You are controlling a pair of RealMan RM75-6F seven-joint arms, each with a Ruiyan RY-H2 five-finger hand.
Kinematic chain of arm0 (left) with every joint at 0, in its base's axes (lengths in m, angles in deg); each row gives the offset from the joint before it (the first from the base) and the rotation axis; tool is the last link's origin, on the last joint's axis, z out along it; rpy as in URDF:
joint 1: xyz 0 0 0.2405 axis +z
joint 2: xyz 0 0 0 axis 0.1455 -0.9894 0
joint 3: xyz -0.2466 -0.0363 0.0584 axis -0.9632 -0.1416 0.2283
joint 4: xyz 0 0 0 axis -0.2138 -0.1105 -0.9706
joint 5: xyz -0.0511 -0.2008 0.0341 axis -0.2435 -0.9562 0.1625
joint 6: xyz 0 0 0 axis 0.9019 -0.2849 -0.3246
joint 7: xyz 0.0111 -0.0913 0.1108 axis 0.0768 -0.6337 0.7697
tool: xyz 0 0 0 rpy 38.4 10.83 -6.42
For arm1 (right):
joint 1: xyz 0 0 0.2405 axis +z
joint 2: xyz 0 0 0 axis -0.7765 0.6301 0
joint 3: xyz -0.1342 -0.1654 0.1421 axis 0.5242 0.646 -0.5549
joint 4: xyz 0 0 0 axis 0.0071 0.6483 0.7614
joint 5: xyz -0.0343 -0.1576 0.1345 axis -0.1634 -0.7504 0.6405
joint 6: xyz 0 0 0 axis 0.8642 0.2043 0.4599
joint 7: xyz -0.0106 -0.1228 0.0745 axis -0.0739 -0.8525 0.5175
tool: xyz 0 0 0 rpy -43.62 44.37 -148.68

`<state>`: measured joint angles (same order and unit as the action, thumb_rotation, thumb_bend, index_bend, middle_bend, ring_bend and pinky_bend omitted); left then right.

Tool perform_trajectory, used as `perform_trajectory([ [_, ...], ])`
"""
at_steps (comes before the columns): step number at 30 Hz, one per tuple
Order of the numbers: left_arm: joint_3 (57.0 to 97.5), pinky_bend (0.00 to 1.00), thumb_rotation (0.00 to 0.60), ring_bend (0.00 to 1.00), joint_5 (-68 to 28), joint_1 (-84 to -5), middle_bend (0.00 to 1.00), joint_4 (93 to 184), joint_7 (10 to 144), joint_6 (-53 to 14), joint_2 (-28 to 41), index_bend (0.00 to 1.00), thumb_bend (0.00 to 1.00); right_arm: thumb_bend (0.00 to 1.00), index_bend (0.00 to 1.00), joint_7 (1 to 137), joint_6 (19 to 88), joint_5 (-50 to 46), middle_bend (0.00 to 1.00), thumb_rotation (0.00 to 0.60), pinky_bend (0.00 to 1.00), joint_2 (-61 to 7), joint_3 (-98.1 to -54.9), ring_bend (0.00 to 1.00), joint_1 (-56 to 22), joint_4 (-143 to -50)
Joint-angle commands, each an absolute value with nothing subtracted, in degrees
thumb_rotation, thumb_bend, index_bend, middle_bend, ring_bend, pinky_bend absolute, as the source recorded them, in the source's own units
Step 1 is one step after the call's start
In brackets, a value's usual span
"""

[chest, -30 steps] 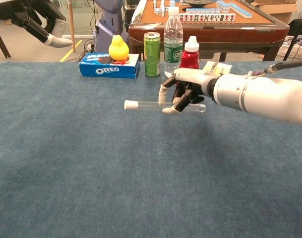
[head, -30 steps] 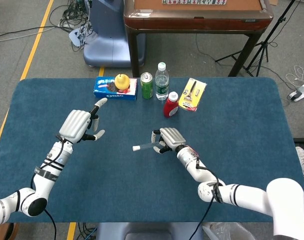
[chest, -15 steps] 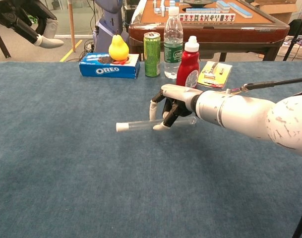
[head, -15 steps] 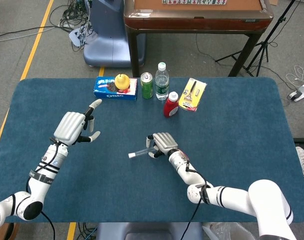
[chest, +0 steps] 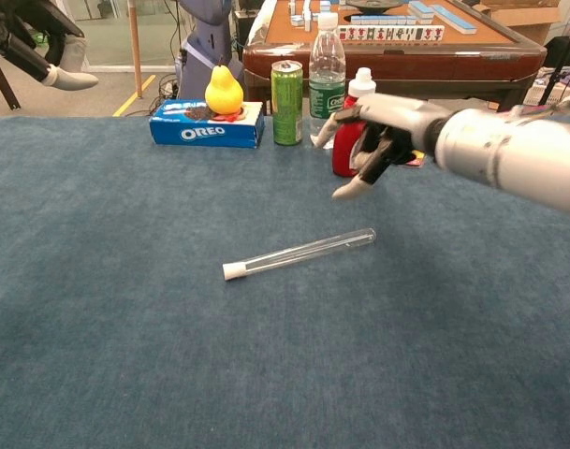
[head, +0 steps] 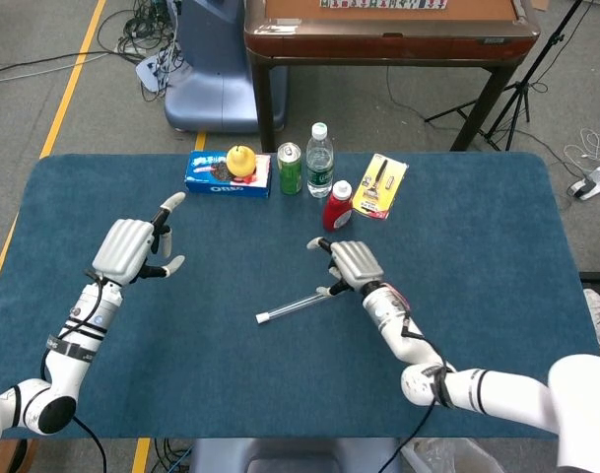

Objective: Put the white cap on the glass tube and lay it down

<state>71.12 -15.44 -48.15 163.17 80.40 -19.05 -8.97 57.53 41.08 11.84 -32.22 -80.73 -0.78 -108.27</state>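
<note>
On the blue table [head: 477, 246], near its centre, the glass tube [head: 298, 304] lies flat with the white cap [head: 262, 318] fitted on its left end; in the chest view the tube [chest: 303, 253] runs at a slight slant, cap [chest: 232, 271] toward the camera. Nothing touches the tube. Right hand [head: 351, 266]: raised above the tube's bare end and clear of it, fingers apart and loosely curved, holding nothing; in the chest view this hand [chest: 383, 131] shows in front of the red bottle [chest: 345, 150]. Left hand [head: 130, 246]: raised over the left part of the table, well apart from the tube, fingers spread, holding nothing; the chest view catches only its fingertips [chest: 65, 79] at the top left corner. Along the far edge, left to right: an Oreo box [head: 221, 175] with a yellow pear [head: 241, 159] on top, a green can [head: 291, 168], a water bottle [head: 320, 160], the red bottle [head: 337, 207] set nearer, and a yellow packet [head: 380, 186].
</note>
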Motion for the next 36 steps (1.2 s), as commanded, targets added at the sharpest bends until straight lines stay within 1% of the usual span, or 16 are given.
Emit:
perform_trajectory([
  [1, 71.8, 0.93, 0.6, 0.6, -16.7, -46.8, 0.67, 163.1, 81.4, -19.8, -9.3, 0.03, 0.25, 0.3, 0.54, 55.9, 49.3, 6.9, 1.0, 0.6, 1.0, -22.1, -79.1, 1.0, -7.3, -118.1],
  [2, 72.2, 0.91, 0.6, 0.59, -17.0, -46.3, 0.66, 163.2, 81.9, -20.1, -9.5, 0.06, 0.25, 0.32, 0.58, 55.5, 50.4, 6.2, 1.0, 0.6, 1.0, -20.0, -78.7, 1.0, -8.4, -120.0],
  [4, 73.1, 0.86, 0.6, 0.58, -17.1, -45.1, 0.64, 163.2, 83.1, -21.0, -9.9, 0.14, 0.25, 0.32, 0.6, 55.2, 52.4, 4.9, 0.99, 0.6, 1.0, -16.0, -77.8, 1.0, -10.7, -123.4],
  [7, 74.8, 0.79, 0.6, 0.56, -17.5, -42.4, 0.62, 162.8, 84.4, -23.3, -10.3, 0.2, 0.25, 0.32, 0.61, 55.3, 55.7, 2.4, 0.92, 0.6, 1.0, -9.7, -75.7, 0.97, -14.9, -127.9],
  [9, 75.7, 0.74, 0.6, 0.55, -17.7, -40.8, 0.61, 162.6, 84.8, -24.4, -10.8, 0.24, 0.25, 0.32, 0.61, 55.6, 57.2, 0.9, 0.87, 0.6, 1.0, -7.0, -74.3, 0.91, -17.2, -129.6],
  [12, 77.5, 0.68, 0.6, 0.53, -17.7, -38.0, 0.59, 162.6, 85.2, -26.1, -11.8, 0.25, 0.25, 0.32, 0.61, 56.8, 59.5, -1.9, 0.78, 0.6, 1.0, -3.6, -72.0, 0.8, -20.9, -131.4],
  [13, 78.0, 0.66, 0.6, 0.52, -17.6, -37.2, 0.57, 162.7, 85.3, -26.7, -12.2, 0.25, 0.25, 0.32, 0.61, 57.1, 60.3, -2.8, 0.74, 0.6, 0.99, -2.9, -71.3, 0.76, -22.0, -131.6],
  [14, 78.7, 0.65, 0.6, 0.5, -17.2, -36.0, 0.56, 162.9, 85.4, -27.4, -12.7, 0.25, 0.25, 0.32, 0.61, 57.6, 61.5, -4.0, 0.7, 0.6, 0.96, -2.2, -70.3, 0.71, -23.5, -131.7],
  [17, 80.6, 0.59, 0.6, 0.45, -16.2, -32.8, 0.51, 163.4, 85.6, -30.0, -13.7, 0.24, 0.25, 0.32, 0.6, 57.7, 65.6, -7.6, 0.62, 0.6, 0.86, -2.3, -68.1, 0.6, -27.4, -130.7],
  [20, 82.2, 0.54, 0.6, 0.4, -14.1, -29.6, 0.45, 163.6, 86.0, -33.8, -13.6, 0.22, 0.25, 0.32, 0.55, 57.8, 69.8, -10.4, 0.56, 0.6, 0.83, -3.6, -66.4, 0.55, -31.2, -129.2],
  [23, 83.4, 0.5, 0.6, 0.37, -11.5, -26.6, 0.41, 164.0, 86.7, -38.2, -13.1, 0.2, 0.25, 0.32, 0.52, 59.5, 73.4, -12.6, 0.55, 0.6, 0.83, -4.7, -65.6, 0.54, -34.5, -128.0],
  [28, 85.7, 0.47, 0.6, 0.36, -6.9, -22.1, 0.41, 165.5, 88.3, -44.1, -12.2, 0.2, 0.25, 0.32, 0.52, 60.2, 77.8, -15.3, 0.55, 0.6, 0.82, -6.5, -64.6, 0.54, -38.8, -125.8],
  [32, 87.0, 0.46, 0.6, 0.36, -4.7, -19.4, 0.41, 166.4, 89.8, -46.5, -11.1, 0.2, 0.25, 0.32, 0.52, 60.3, 79.2, -16.8, 0.55, 0.6, 0.82, -8.3, -64.5, 0.54, -40.7, -124.6],
  [36, 87.6, 0.45, 0.6, 0.36, -3.2, -17.7, 0.4, 166.9, 90.5, -47.6, -10.3, 0.2, 0.25, 0.32, 0.52, 60.7, 79.0, -18.0, 0.55, 0.6, 0.82, -8.1, -64.9, 0.54, -41.3, -124.8],
])
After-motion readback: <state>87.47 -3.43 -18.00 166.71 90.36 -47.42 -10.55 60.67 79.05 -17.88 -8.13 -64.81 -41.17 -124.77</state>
